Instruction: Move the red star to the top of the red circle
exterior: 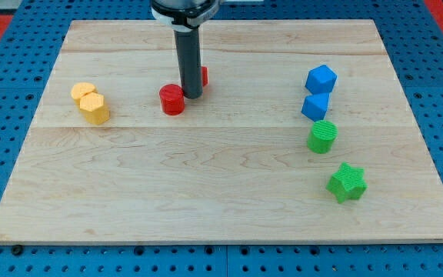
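The red circle (172,100), a short red cylinder, stands on the wooden board a little left of centre in the upper part. The red star (203,76) is just up and to the right of it, mostly hidden behind my dark rod, so only a red sliver shows. My tip (192,96) rests on the board right next to the red circle's right side, in front of the red star.
Two yellow blocks (91,102) sit touching at the view's left. At the right, two blue blocks (318,91) stand one above the other, a green cylinder (322,137) below them, and a green star (348,183) lower still. The wooden board (221,208) lies on a blue pegboard.
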{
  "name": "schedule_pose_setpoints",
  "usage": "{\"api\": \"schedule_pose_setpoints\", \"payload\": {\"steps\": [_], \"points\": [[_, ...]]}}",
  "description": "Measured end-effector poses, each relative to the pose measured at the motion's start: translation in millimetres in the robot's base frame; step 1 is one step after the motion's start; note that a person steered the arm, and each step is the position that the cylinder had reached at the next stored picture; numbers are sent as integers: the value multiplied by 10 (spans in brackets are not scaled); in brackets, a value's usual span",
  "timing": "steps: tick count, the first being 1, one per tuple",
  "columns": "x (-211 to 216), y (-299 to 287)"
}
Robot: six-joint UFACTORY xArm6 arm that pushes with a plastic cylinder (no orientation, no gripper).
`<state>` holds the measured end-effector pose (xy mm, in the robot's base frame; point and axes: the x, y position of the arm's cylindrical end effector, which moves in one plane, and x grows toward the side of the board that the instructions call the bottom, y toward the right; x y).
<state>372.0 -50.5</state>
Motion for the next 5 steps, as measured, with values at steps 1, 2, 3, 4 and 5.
{"api": "schedule_pose_setpoints", "payload": {"steps": [1,2,3,4,5], "points": [[0,341],[-175,483],[-462,284],[-468,-58],[-722,-105]]}}
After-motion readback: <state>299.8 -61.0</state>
